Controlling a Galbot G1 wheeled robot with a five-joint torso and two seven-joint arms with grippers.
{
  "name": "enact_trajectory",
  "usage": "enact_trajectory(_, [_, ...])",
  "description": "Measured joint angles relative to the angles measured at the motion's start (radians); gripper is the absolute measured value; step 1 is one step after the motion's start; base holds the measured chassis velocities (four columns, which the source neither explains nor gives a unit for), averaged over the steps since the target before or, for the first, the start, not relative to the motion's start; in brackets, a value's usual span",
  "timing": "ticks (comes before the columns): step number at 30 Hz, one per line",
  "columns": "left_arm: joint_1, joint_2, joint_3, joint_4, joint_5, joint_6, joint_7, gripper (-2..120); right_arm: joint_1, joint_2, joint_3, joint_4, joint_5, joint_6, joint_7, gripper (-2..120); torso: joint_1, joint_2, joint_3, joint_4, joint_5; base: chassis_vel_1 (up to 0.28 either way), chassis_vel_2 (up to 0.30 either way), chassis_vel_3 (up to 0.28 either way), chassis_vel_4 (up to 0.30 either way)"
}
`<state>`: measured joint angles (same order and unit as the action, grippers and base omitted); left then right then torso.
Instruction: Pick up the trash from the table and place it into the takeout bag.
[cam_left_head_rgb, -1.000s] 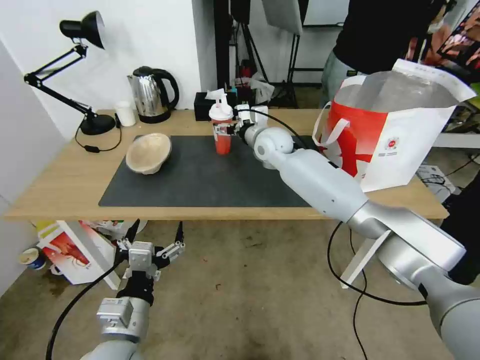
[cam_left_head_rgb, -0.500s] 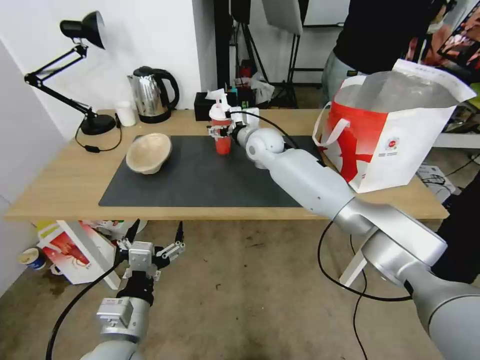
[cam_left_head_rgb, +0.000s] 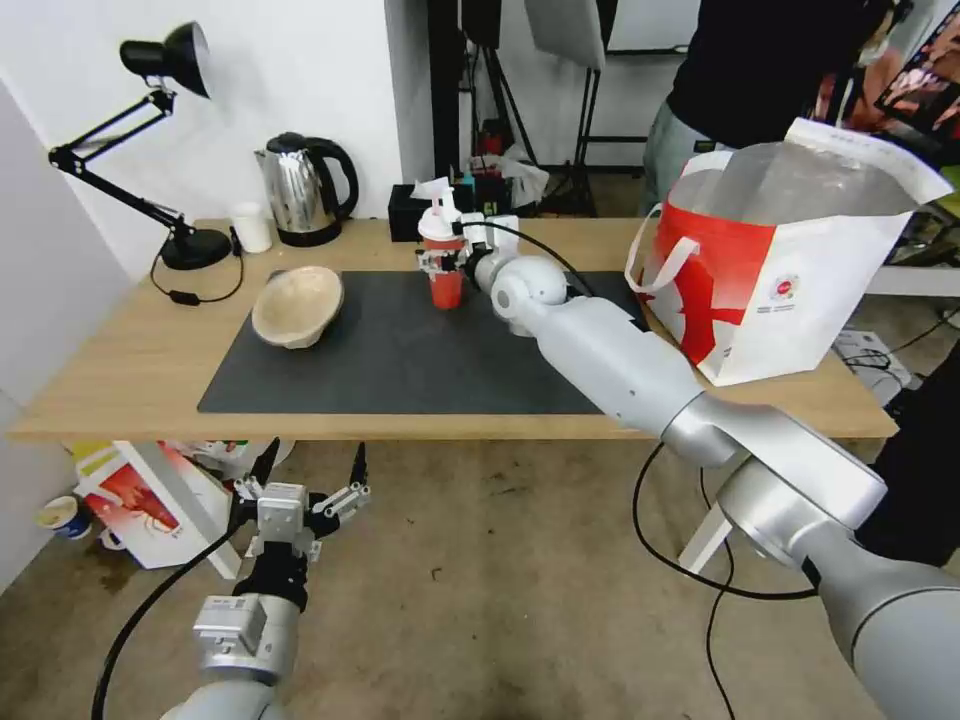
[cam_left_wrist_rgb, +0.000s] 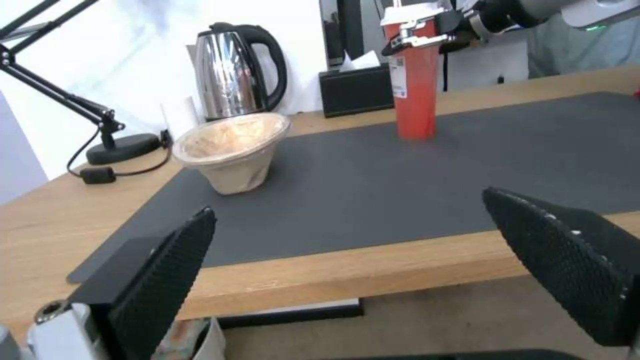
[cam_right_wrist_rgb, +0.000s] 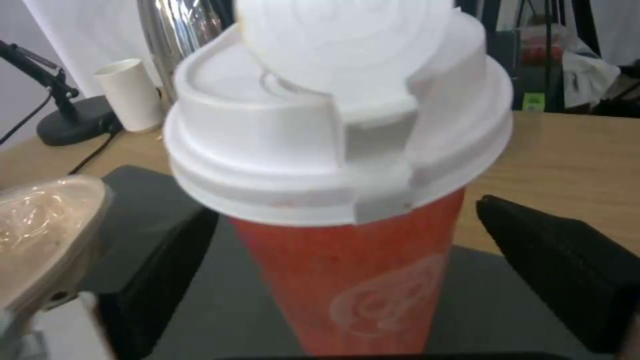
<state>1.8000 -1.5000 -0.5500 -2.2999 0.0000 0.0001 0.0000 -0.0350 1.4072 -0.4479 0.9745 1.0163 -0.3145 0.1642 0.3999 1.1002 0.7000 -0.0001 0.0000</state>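
Observation:
A red drink cup (cam_left_head_rgb: 445, 285) with a white lid stands upright at the back of the dark mat (cam_left_head_rgb: 400, 360) on the table (cam_left_head_rgb: 130, 350). My right gripper (cam_left_head_rgb: 443, 262) is open around the cup's upper part. In the right wrist view its black fingers (cam_right_wrist_rgb: 560, 270) flank the cup (cam_right_wrist_rgb: 353, 280) with small gaps on both sides. A beige pulp bowl (cam_left_head_rgb: 297, 306) stands upright at the mat's left end. The takeout bag (cam_left_head_rgb: 790, 260) stands open on the table's right end. My left gripper (cam_left_head_rgb: 310, 480) hangs open below the table's front edge.
A steel kettle (cam_left_head_rgb: 305, 190), a black desk lamp (cam_left_head_rgb: 190, 245), a small white cup (cam_left_head_rgb: 250, 227) and a black tissue box (cam_left_head_rgb: 408, 215) line the back of the table. A red-and-white carton (cam_left_head_rgb: 150, 500) sits on the floor at the left. A person stands behind the bag.
My right gripper slid left from beside the cup until its fingers flank it; the cup has stayed upright in place. The left arm has not moved.

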Motion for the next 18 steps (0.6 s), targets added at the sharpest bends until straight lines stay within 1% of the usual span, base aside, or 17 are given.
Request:
enact_trajectory(1, [0.000,0.000,0.000,0.000,0.000,0.000,0.000,100,0.000,0.000,0.000,0.000,0.000,0.000,0.000,98,0.000,0.000,0.000,0.0000,0.0000,0.000,0.000,0.000,0.000])
enact_trajectory(3, [0.000,0.000,0.000,0.000,0.000,0.000,0.000,100,0.001,0.008,0.002,-0.018,-0.001,0.004,-0.007,91,0.000,0.000,0.000,0.0001,0.0000,0.000,0.000,0.000,0.000])
enact_trajectory(5, [0.000,0.000,0.000,0.000,0.000,0.000,0.000,100,0.001,0.015,0.008,-0.031,-0.002,0.007,-0.011,81,0.000,0.000,0.000,0.0002,0.0000,0.000,0.000,0.000,0.000])
enact_trajectory(6, [0.000,0.000,0.000,0.000,0.000,0.000,0.000,100,0.001,0.015,0.008,-0.031,-0.002,0.007,-0.011,81,0.000,0.000,0.000,0.0002,0.0000,0.000,0.000,0.000,0.000])
enact_trajectory(7, [0.000,0.000,0.000,0.000,0.000,0.000,0.000,100,0.000,0.016,0.010,-0.034,-0.002,0.008,-0.013,78,0.000,0.000,0.000,0.0001,0.0000,0.000,0.000,0.000,0.000])
enact_trajectory(9, [0.000,0.000,0.000,0.000,0.000,0.000,0.000,100,0.000,0.016,0.010,-0.034,-0.002,0.008,-0.013,78,0.000,0.000,0.000,0.0001,0.0000,0.000,0.000,0.000,0.000])
enact_trajectory(10, [0.000,0.000,0.000,0.000,0.000,0.000,0.000,100,-0.001,0.016,0.011,-0.037,-0.002,0.008,-0.015,75,0.000,0.000,0.000,0.0001,0.0000,0.000,0.000,0.000,0.000])
enact_trajectory(11, [0.000,0.000,0.000,0.000,0.000,0.000,0.000,100,-0.001,0.016,0.011,-0.037,-0.002,0.008,-0.015,75,0.000,0.000,0.000,0.0001,0.0000,0.000,0.000,0.000,0.000])
enact_trajectory(12, [0.000,0.000,0.000,0.000,0.000,0.000,0.000,100,-0.001,0.017,0.012,-0.038,-0.002,0.008,-0.016,65,0.000,0.000,0.000,0.0001,0.0000,0.000,0.000,0.000,0.000])
enact_trajectory(13, [0.000,0.000,0.000,0.000,0.000,0.000,0.000,100,-0.001,0.017,0.012,-0.038,-0.002,0.009,-0.016,59,0.000,0.000,0.000,0.0001,0.0000,0.000,0.000,0.000,0.000])
enact_trajectory(15, [0.000,0.000,0.000,0.000,0.000,0.000,0.000,100,-0.002,0.017,0.013,-0.040,-0.002,0.009,-0.017,54,0.000,0.000,0.000,0.0001,0.0001,0.000,0.000,0.000,0.000])
enact_trajectory(16, [0.000,0.000,0.000,0.000,0.000,0.000,0.000,100,-0.002,0.017,0.013,-0.040,-0.002,0.009,-0.017,54,0.000,0.000,0.000,0.0001,0.0001,0.000,0.000,0.000,0.000])
enact_trajectory(17, [0.000,0.000,0.000,0.000,0.000,0.000,0.000,100,-0.002,0.017,0.014,-0.041,-0.002,0.009,-0.018,48,0.000,0.000,0.000,0.0001,0.0001,0.000,0.000,0.000,0.000])
enact_trajectory(18, [0.000,0.000,0.000,0.000,0.000,0.000,0.000,100,-0.003,0.018,0.016,-0.044,-0.003,0.010,-0.020,44,0.000,0.000,0.000,0.0001,0.0001,0.000,0.000,0.000,0.000])
